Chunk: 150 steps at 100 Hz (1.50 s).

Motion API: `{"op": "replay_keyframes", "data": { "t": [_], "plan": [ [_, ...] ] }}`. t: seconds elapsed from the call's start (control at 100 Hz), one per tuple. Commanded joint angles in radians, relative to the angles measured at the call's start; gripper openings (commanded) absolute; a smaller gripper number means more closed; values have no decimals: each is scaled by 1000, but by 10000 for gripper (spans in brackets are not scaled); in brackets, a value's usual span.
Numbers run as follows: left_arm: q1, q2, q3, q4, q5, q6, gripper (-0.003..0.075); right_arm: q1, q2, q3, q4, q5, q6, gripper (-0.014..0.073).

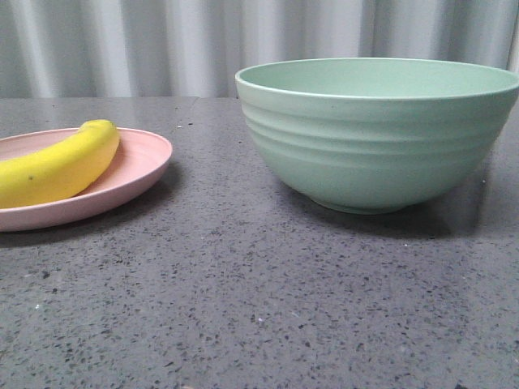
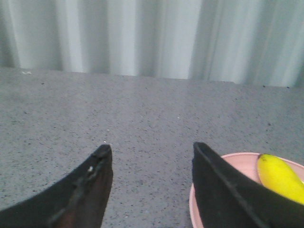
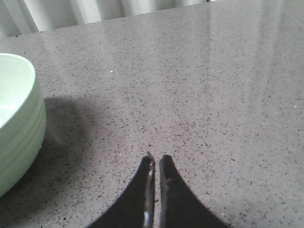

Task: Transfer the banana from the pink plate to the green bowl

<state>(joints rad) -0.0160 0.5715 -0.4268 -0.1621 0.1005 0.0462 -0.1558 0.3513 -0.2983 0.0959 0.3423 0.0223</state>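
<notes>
- We see the smooth, bright yellow curved banana lying on its side in the shallow, round, pale pink plate at the left of the grey speckled stone surface. It has not yet been lifted, so we judge the transfer has yet to begin.
- The large, deep, pale mint-green ridged bowl stands upright on its small foot at the right, well apart from the plate, with bare surface between them. Its wide open mouth should make an easy drop target.
- Our left gripper has its dark fingers spread wide with nothing between them. We read this as readiness to close around the fruit.
- In the left wrist view the banana sits outside that gap, just beyond one finger, which overlaps the plate rim. We judge the arm must shift sideways toward the plate before the fingers can straddle the fruit.
- Our right gripper has its fingers pressed almost together, holding nothing, above bare surface beside the bowl. It looks parked out of the way, leaving the work to the left arm.
</notes>
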Motion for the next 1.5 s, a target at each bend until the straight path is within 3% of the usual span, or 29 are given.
{"op": "replay_keyframes", "data": {
  "t": [0.0, 0.22, 0.49, 1.12, 1.21, 1.38, 1.49],
  "plan": [
    [-54, 47, -72, -7, -31, -6, 360, -5, 15, -37, 3, -78, -2, -64],
    [-249, 178, -133, -7, -25, 4, 454, -5, 15, -37, 3, -82, -2, -64],
    [-430, 394, -210, -7, 77, 4, 452, -5, 15, -37, 3, -82, -2, -64],
    [-466, 707, -274, 0, 71, 15, 433, -5, 15, -37, 3, -82, -2, -64],
    [-466, 707, -274, 0, 64, 18, 340, -5, 15, -37, 4, -82, -2, -64],
    [-466, 707, -274, 5, 39, 18, 12, -3, 15, -37, 9, -86, -2, -64],
    [-466, 705, -279, 15, 17, 20, -20, -3, 15, -74, 9, -34, -8, -64]
  ]
}}
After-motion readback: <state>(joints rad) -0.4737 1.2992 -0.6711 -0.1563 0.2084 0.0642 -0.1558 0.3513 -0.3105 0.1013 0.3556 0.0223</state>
